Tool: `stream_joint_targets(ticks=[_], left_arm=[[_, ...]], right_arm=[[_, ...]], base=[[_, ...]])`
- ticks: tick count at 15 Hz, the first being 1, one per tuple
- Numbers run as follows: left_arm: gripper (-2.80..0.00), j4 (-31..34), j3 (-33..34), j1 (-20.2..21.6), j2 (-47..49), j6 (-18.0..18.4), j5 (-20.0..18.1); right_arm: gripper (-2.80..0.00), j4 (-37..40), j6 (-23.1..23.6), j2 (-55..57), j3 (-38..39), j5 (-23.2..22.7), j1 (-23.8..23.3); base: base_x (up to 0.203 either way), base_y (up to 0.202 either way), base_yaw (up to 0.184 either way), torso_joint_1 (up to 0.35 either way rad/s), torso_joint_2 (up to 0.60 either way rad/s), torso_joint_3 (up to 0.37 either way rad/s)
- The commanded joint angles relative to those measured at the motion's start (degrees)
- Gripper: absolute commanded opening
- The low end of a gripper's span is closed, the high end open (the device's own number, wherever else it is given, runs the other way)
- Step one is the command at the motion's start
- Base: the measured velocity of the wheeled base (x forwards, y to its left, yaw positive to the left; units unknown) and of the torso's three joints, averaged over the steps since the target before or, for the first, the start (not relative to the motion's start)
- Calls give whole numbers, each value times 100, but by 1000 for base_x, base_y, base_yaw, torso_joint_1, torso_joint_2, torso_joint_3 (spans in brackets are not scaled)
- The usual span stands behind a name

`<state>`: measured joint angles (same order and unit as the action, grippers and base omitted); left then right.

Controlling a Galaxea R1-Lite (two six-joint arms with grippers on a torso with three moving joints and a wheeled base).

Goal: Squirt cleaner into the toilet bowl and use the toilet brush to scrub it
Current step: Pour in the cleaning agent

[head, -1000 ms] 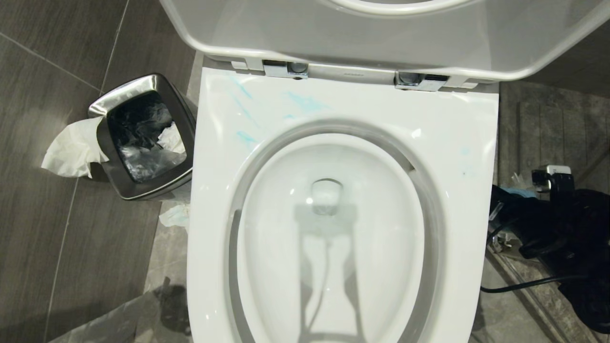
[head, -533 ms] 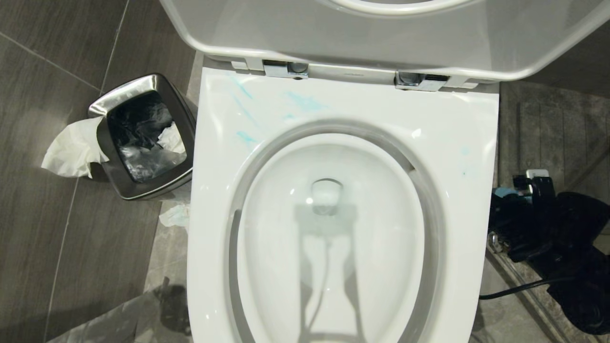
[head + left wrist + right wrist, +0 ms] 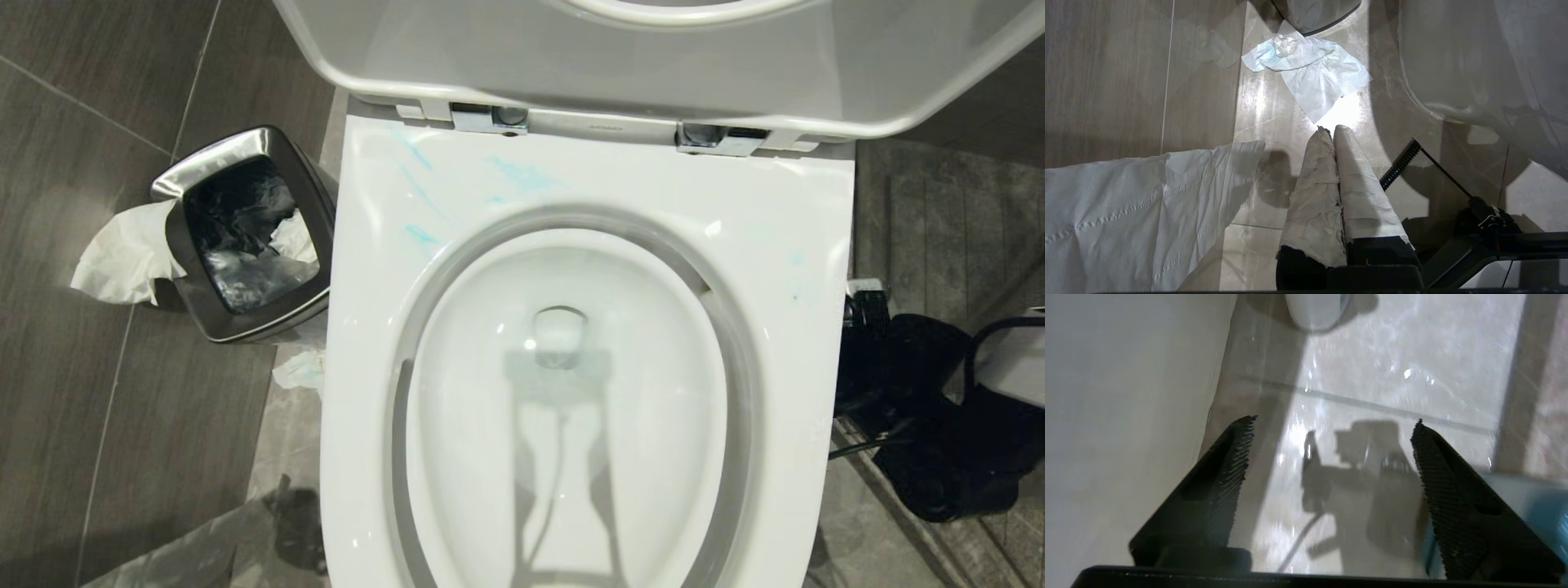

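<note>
The toilet bowl (image 3: 571,425) filled the centre of the head view, its white seat (image 3: 784,245) and its lid (image 3: 653,65) raised behind the chrome hinges (image 3: 490,118). Thin teal smears of the cleaner (image 3: 522,174) lay on the rear left part of the rim, with fainter specks near its right edge; the water in the bowl appeared only faintly tinted. The grey tiled floor (image 3: 98,392) surrounded the bowl. To the left of the bowl stood a steel waste bin (image 3: 245,237) lined with a black bag, a white tissue (image 3: 122,257) hanging over its outer rim. A crumpled tissue (image 3: 1310,69) lay on the floor between the bin and the bowl. The right arm (image 3: 922,408) was low beside the bowl's right flank, just beside the rim's edge. In the right wrist view, the right gripper (image 3: 1333,457) pointed level above the wet floor, its black ribbed fingers (image 3: 1229,473) spread wide apart with nothing between them; a rounded white object (image 3: 1314,310) showed ahead, too blurred to identify. The left gripper (image 3: 1333,130) hung above the floor on the bowl's left side, its paper-wrapped fingers (image 3: 1314,196) pressed together and holding nothing. A sheet of white paper (image 3: 1135,212) lay beside it. The toilet brush could not be made out with certainty in any view.
</note>
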<state>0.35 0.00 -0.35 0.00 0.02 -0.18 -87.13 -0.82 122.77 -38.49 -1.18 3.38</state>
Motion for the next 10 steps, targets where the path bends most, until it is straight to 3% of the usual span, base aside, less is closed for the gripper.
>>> stream_joint_targets(ticks=[1,10], left_arm=[[-280,2,0,-9,9,-2,1],[-280,5,0,-7,9,-2,1]], right_arm=[[0,-54,2,423,-684,50,16],[0,-54,-231,614,-1522,127,253]], base=[[0,0,0,0,0,0],[0,0,0,0,0,0]])
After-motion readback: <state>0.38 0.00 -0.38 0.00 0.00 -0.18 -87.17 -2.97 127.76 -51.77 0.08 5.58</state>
